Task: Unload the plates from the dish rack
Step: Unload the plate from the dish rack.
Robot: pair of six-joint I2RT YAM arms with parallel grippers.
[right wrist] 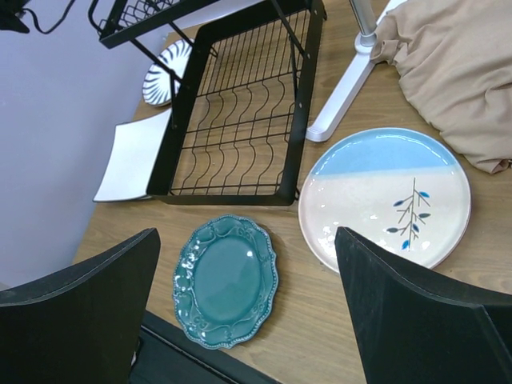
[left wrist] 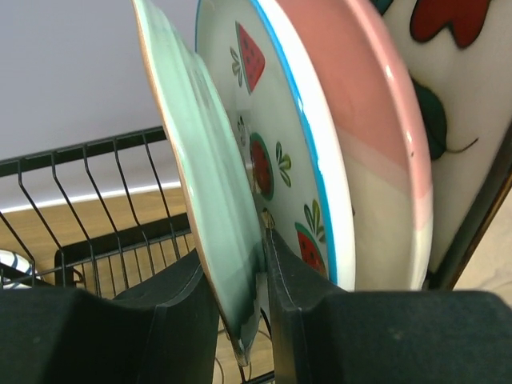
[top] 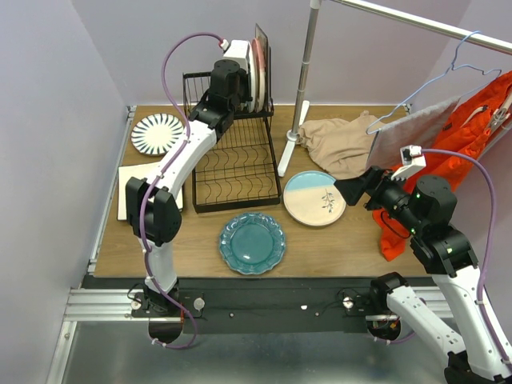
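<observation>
Your left tool grips the lower rim of the pale green plate, which stands in the upper basket of the dish rack. Your right tool hangs wide open, right of the rack. The teal plate lies on the desk in front of it.

We see a teal scalloped plate, a cream plate with a pale blue band and a blue-leaved sprig, and a white plate with dark radial stripes. The dish rack is black wire. We also see a pale green plate, a blue-rimmed watermelon plate and a pink-and-cream plate.
</observation>
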